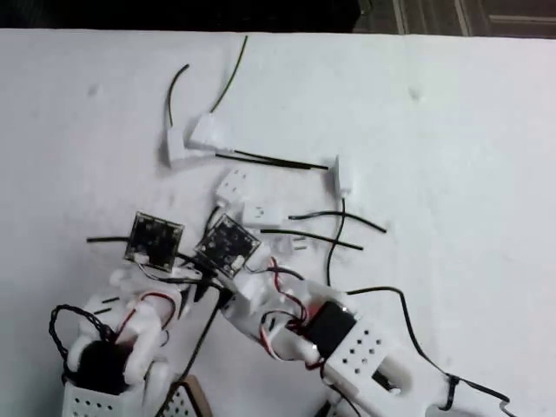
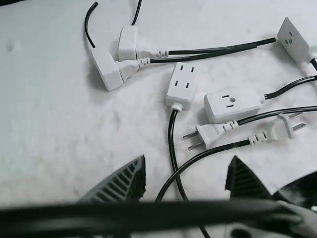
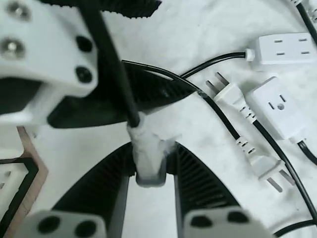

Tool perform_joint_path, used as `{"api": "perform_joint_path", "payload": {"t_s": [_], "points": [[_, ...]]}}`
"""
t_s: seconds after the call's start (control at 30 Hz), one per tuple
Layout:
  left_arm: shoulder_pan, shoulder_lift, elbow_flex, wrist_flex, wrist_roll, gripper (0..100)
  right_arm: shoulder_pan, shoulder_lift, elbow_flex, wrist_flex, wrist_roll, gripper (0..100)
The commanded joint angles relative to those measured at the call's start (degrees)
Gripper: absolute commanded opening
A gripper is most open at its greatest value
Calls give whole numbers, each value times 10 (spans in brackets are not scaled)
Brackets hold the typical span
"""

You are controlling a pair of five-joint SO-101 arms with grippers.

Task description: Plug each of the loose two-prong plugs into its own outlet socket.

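Observation:
Two loose two-prong plugs point(image 2: 205, 135) point(image 2: 277, 128) lie on the white table, prongs pointing opposite ways, beside a grounded outlet point(image 2: 230, 103) and a two-socket block point(image 2: 181, 84). Farther off, two outlet blocks point(image 2: 106, 67) point(image 2: 128, 42) each have a white plug seated in them. Another outlet point(image 2: 294, 37) lies off to the side. My left gripper point(image 2: 185, 181) is open just short of the loose plugs, a black cord point(image 2: 148, 213) crossing close under it. My right gripper point(image 3: 151, 171) is shut on a white plug point(image 3: 148, 148), whose prongs are hidden and whose cord runs away from it.
Black cords point(image 1: 308, 234) criss-cross the table's middle. Both arms crowd the near edge, their camera boards point(image 1: 155, 236) point(image 1: 228, 243) side by side. A wood-edged piece point(image 1: 187, 395) sits between the arm bases. The table's far right corner is bare white surface point(image 1: 452, 113).

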Motion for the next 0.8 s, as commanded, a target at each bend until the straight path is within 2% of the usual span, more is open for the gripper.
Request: {"api": "perform_joint_path", "payload": {"t_s": [0.0, 0.3, 0.4, 0.77], "points": [[-10, 7, -4, 2, -4, 264, 30, 53, -15, -14, -4, 18], [-121, 7, -4, -3, -1, 267, 72, 178, -70, -7, -4, 18], [-147, 7, -6, -2, -4, 265, 81, 214, -98, 23, -4, 19], [-151, 7, -7, 2, -4, 264, 81, 497, -307, 179, -4, 21]]}}
